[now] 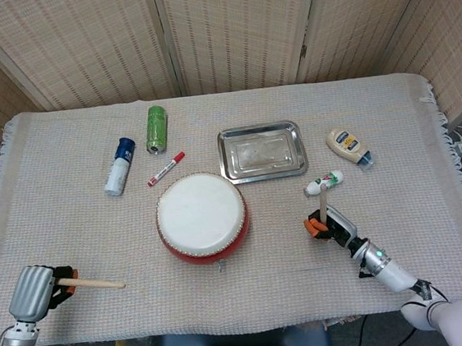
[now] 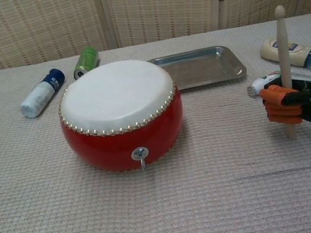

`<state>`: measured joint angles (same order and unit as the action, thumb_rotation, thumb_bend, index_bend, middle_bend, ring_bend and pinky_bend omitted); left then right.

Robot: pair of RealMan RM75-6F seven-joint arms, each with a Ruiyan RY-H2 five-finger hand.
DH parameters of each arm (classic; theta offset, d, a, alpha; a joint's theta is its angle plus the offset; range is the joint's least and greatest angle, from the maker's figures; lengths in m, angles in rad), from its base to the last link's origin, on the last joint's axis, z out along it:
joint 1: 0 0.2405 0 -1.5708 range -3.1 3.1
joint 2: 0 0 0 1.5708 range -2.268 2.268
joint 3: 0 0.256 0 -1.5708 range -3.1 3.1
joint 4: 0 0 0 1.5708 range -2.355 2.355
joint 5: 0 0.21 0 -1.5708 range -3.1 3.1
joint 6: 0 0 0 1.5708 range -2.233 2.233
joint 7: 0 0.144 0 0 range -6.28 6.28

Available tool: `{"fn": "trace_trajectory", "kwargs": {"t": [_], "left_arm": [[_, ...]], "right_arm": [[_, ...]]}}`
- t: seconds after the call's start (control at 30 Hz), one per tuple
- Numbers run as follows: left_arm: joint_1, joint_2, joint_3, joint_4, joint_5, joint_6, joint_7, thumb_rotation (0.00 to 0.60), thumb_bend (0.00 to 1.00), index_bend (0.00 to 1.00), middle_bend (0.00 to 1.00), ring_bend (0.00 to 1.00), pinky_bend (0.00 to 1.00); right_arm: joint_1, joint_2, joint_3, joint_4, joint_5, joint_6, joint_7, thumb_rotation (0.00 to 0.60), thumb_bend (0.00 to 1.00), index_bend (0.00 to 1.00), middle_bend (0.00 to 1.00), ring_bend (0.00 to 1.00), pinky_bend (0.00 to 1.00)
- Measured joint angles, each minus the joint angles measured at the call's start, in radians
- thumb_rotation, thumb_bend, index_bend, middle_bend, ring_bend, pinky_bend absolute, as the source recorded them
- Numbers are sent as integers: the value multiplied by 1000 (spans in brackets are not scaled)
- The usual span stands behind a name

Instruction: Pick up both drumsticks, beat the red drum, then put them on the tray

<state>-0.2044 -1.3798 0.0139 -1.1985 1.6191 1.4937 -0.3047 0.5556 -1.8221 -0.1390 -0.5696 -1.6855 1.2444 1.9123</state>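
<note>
Gripping one drumstick [image 2: 283,64] upright, right hand [image 2: 298,104] (right of red drum [image 2: 120,115]); left hand [image 1: 37,291] holds the other drumstick [image 1: 94,282].

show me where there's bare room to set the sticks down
The tray is bare. So is the cloth right of the mayo bottle, and between the drum and the left hand. It's crowded around the marker and can.

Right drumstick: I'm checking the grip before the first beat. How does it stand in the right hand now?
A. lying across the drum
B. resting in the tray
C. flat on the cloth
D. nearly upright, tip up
D: in the chest view the right hand grips the drumstick low on its shaft, with the rounded tip pointing up.
</note>
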Motion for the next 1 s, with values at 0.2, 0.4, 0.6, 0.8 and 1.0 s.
{"fn": "trace_trajectory", "kwargs": {"t": [0.2,0.4,0.6,0.8,1.0], "left_arm": [[-10,5,1,4,-1,-18,2,600,562,948,1000,1000,1000],[-22,11,2,4,13,-25,23,600,562,950,1000,1000,1000],[-53,33,4,-13,37,-46,73,600,563,951,1000,1000,1000],[-106,69,-7,-66,58,-86,137,600,564,951,1000,1000,1000],[-171,113,-33,-160,52,-169,219,600,565,949,1000,1000,1000]], "right_arm": [[10,27,7,-31,-8,20,-118,600,838,1000,1000,1000,1000],[32,87,9,-116,-14,-7,-377,600,867,1000,1000,1000,1000],[86,249,6,-351,-12,-120,-786,600,868,1000,1000,1000,1000],[161,469,41,-700,76,-309,-1279,600,867,1000,1000,1000,1000],[253,628,114,-953,308,-468,-1735,600,857,1000,1000,1000,1000]]}}
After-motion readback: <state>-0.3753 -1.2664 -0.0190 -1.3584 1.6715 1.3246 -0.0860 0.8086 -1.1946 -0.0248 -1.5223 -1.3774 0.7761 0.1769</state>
